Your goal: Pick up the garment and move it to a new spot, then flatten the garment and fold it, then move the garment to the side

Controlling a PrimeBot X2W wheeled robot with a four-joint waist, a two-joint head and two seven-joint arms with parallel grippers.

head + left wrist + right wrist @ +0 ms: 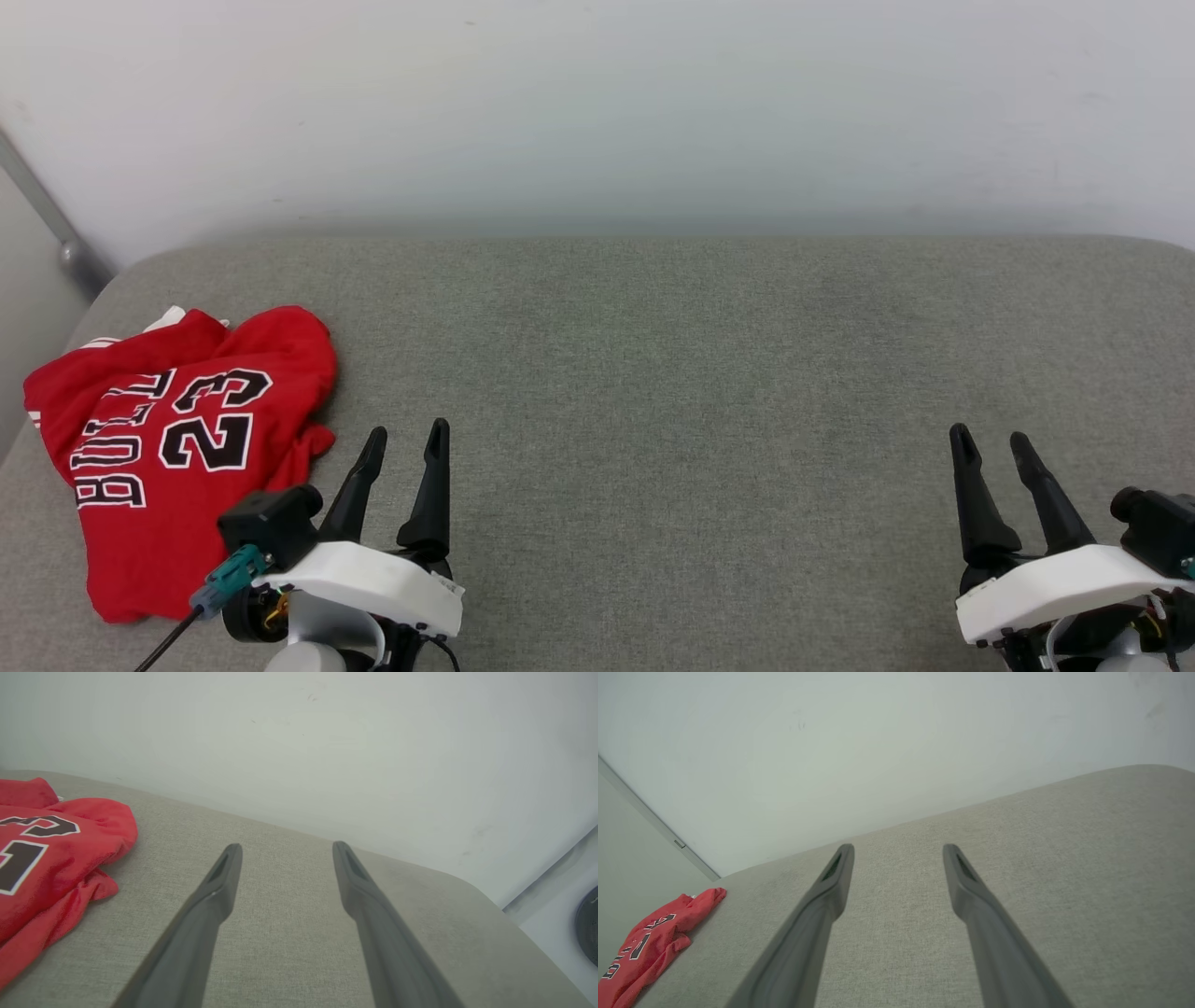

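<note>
The red jersey (177, 448) with black "BULLS 23" lettering lies crumpled at the left end of the grey cushioned surface (672, 373); a bit of white sleeve shows at its far edge. It also appears in the left wrist view (51, 858) and, small, in the right wrist view (649, 942). My left gripper (406, 441) hovers open just right of the jersey, nothing between its fingers. My right gripper (990, 443) stands open far to the right, empty. In their own views the left gripper (285, 849) and right gripper (899, 849) both show spread fingers over bare fabric.
A pale wall (597, 112) runs behind the surface. A grey metal rail (47, 224) slants at the far left. The surface's rounded far left corner and left edge lie close to the jersey. A dark round object (589, 924) sits beyond the surface's right edge.
</note>
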